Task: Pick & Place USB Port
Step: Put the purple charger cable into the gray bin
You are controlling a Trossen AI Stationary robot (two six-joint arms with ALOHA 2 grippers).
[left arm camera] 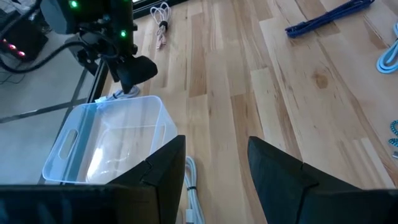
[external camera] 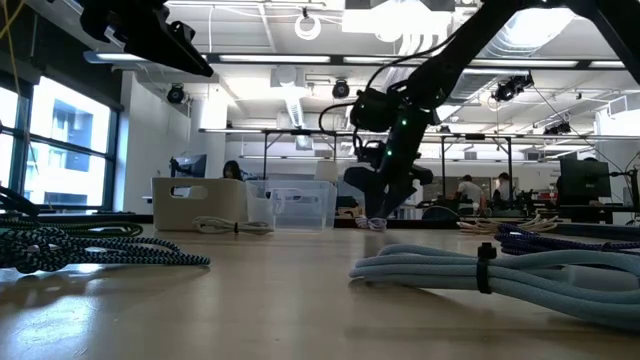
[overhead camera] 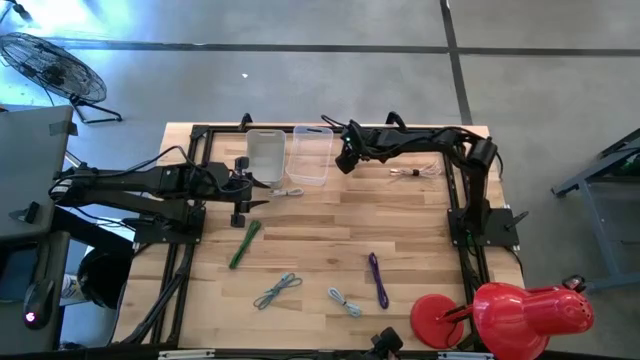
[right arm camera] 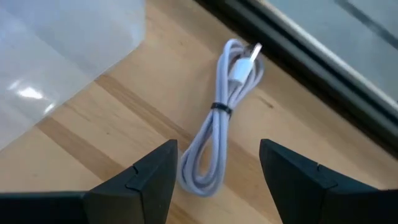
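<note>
While the right gripper [right arm camera: 214, 171] hovers with jaws spread over a coiled white USB cable [right arm camera: 219, 124] lying on the table's far edge, just right of the clear bin [overhead camera: 311, 152], the left gripper [left arm camera: 214, 165], jaws also spread, waits near the frosted bin [overhead camera: 265, 155].

Grey concrete floor [overhead camera: 300, 25] surrounds the wooden bench [overhead camera: 320, 240]. A floor fan [overhead camera: 50, 65] stands off one corner, with a red lamp [overhead camera: 520, 312] nearer. Large windows [external camera: 50, 140] and ceiling lights [external camera: 300, 58] brighten the open workshop.
</note>
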